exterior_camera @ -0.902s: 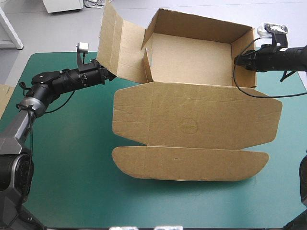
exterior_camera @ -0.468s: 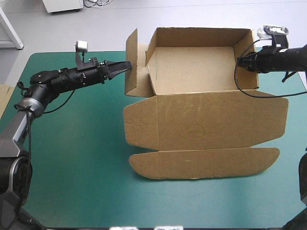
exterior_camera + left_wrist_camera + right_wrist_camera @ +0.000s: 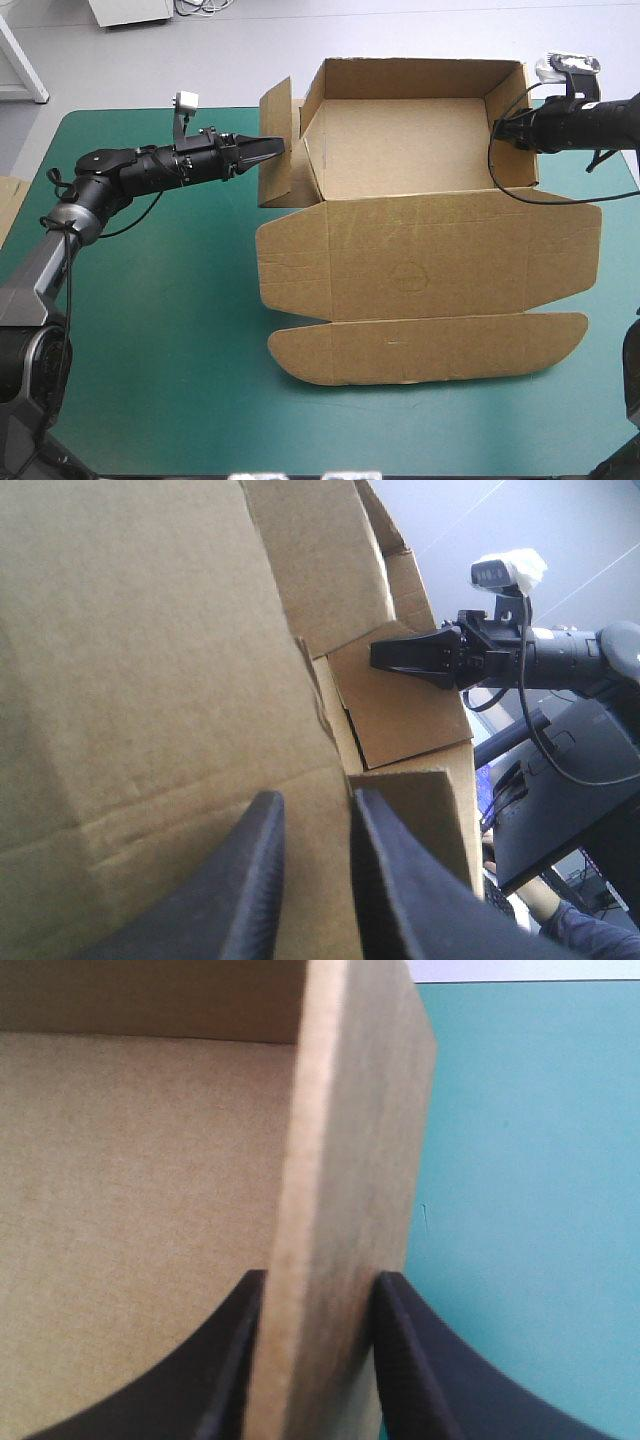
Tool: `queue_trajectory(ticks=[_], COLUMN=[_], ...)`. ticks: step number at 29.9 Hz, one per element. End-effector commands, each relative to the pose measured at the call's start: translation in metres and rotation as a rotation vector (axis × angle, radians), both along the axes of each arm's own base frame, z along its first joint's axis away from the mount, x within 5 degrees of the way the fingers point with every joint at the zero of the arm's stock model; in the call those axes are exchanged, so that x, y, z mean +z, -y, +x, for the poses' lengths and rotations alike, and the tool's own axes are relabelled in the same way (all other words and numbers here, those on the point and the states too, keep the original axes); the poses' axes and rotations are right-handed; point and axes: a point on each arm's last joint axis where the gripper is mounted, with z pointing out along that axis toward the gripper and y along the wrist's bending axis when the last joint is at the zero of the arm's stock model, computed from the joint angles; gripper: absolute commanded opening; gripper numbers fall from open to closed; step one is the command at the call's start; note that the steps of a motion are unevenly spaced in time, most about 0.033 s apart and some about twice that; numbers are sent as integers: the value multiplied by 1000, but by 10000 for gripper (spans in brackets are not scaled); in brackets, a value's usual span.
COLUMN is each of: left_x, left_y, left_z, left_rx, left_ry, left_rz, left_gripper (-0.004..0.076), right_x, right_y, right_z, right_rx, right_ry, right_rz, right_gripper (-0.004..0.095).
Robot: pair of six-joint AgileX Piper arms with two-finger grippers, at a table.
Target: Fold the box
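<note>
Right gripper (image 3: 500, 127): black fingers (image 3: 225, 1360) clamped on the box (image 3: 400, 140), one on each face of its right side wall (image 3: 345, 1160), at the wall's top edge about midway along. The wall stands upright and shows edge-on in the right wrist view, with the tray's inside on one side of it and the teal-green cover (image 3: 540, 1160) on the other.

Left gripper (image 3: 278, 146): the arm reaches in roughly level from the table's left side. The tip is at the loose side flap (image 3: 277, 110), which stands nearly upright just outside the tray's left wall. In the left wrist view brown board fills the field ahead, and the other gripper shows farther off across the tray. Cannot tell whether this gripper pinches the flap or only presses against it.

Box position: open tray with four walls raised, at the far edge of the table, right of centre. The lid (image 3: 420, 240) lies flat on the cover toward the near side, hinged at the tray's near wall. Its rounded front flap (image 3: 420, 345) lies flat and nearest.

Markings: one faint round mark (image 3: 405, 272) at the lid's middle, too faint to read.

Spare board (image 3: 8, 205) shows at the table's left edge, well apart from the box.
</note>
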Motion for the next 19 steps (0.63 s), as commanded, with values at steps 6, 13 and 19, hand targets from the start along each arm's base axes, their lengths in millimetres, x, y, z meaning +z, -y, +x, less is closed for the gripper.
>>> queue_trajectory(ticks=[6,13,19], left_x=[47,89,77], left_y=[-25,-98,-139], left_z=[-14,-27,-30], left_rx=[-40,131,273], left_ry=[133,236,179], left_rz=[-89,183,500], left_gripper=[181,156,22], right_x=[32,32,35], right_y=[-4,-3,-6], right_z=[-11,-11,-11], right_rx=[-22,-23,1], right_ry=[112,114,137], right_rz=[64,64,87], right_gripper=[-15,-15,-15])
